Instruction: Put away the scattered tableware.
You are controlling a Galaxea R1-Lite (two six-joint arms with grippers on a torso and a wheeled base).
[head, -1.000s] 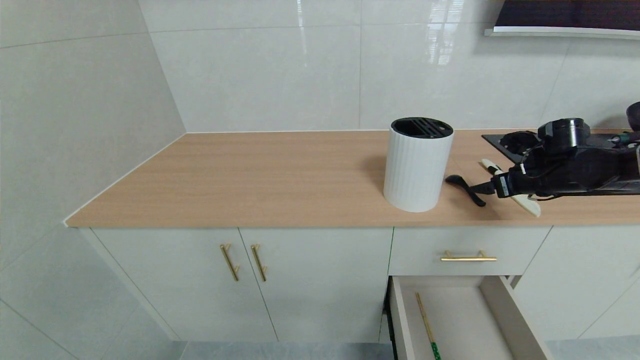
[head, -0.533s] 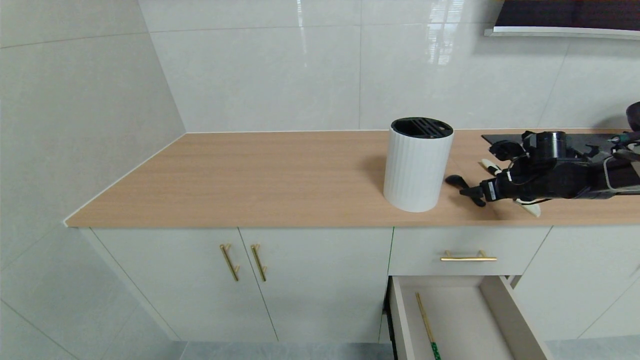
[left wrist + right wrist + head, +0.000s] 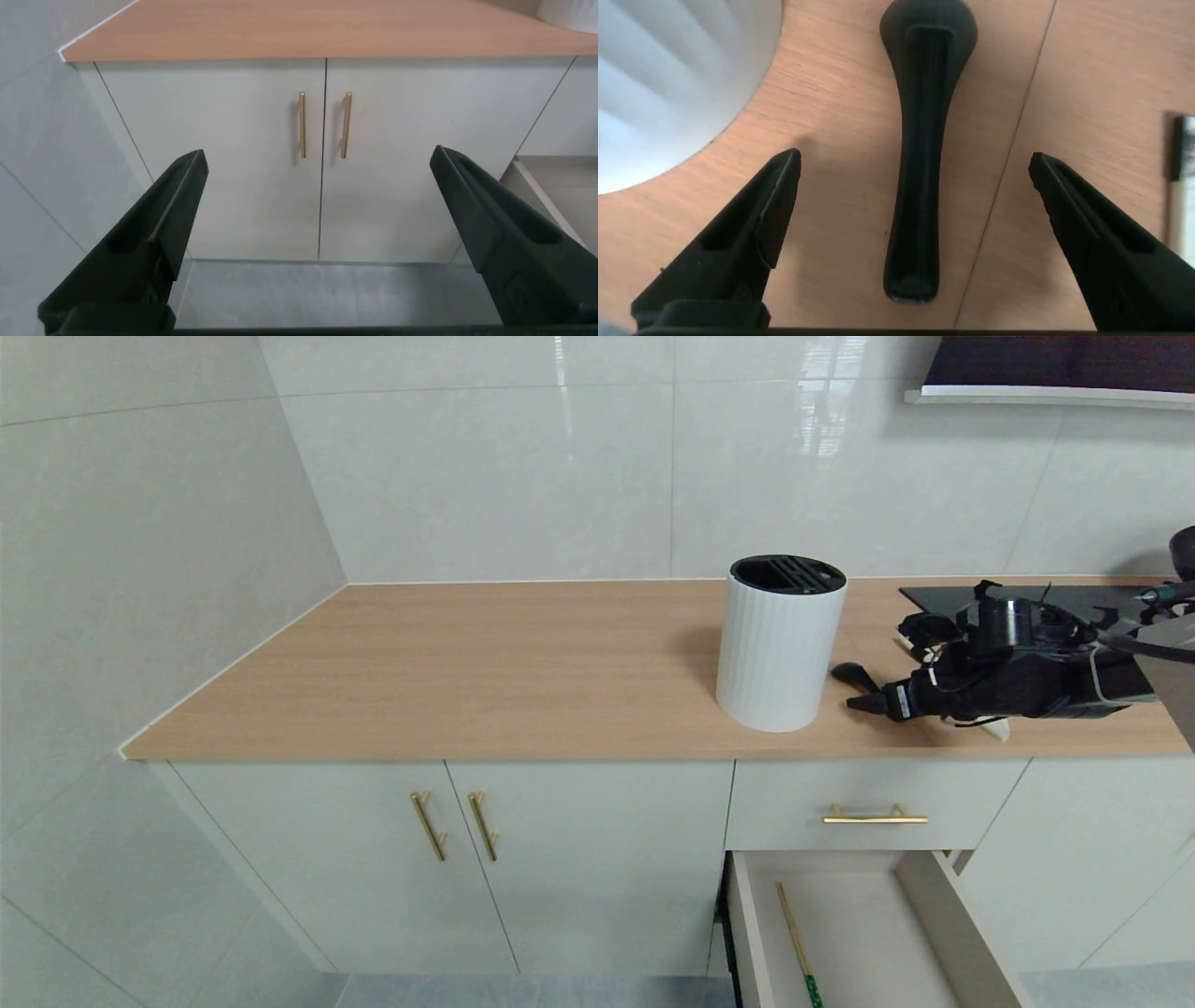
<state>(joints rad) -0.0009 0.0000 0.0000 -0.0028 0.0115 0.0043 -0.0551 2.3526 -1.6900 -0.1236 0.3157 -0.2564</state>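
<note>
The right arm is reaching in low and nearly level over the counter (image 3: 513, 663), and the right gripper (image 3: 861, 703) is pointing along the wood with its jaws standing wide apart. Lying lengthwise in the gap between them is the black spoon (image 3: 920, 140), flat on the counter, its handle end nearest the wrist and its bowl lying farthest out past the fingertips. Neither finger is touching it; there is bare wood on both sides of the handle. Just outside one jaw the ribbed white holder (image 3: 780, 649) is standing upright, close to the spoon's bowl but apart from it. Outside the other jaw a white utensil (image 3: 994, 728) is lying on the counter, partly hidden under the arm in the head view. Farther back behind the arm the black hob (image 3: 934, 595) is sitting against the wall. The left arm is hanging low in front of the cupboards, and the left gripper (image 3: 318, 157) is facing the doors (image 3: 243, 159) with its jaws spread wide and holding nothing; the two gold handles (image 3: 302, 124) are showing between them. Below the counter the drawer (image 3: 943, 924) is standing open with chopsticks (image 3: 796, 943) lying inside.
</note>
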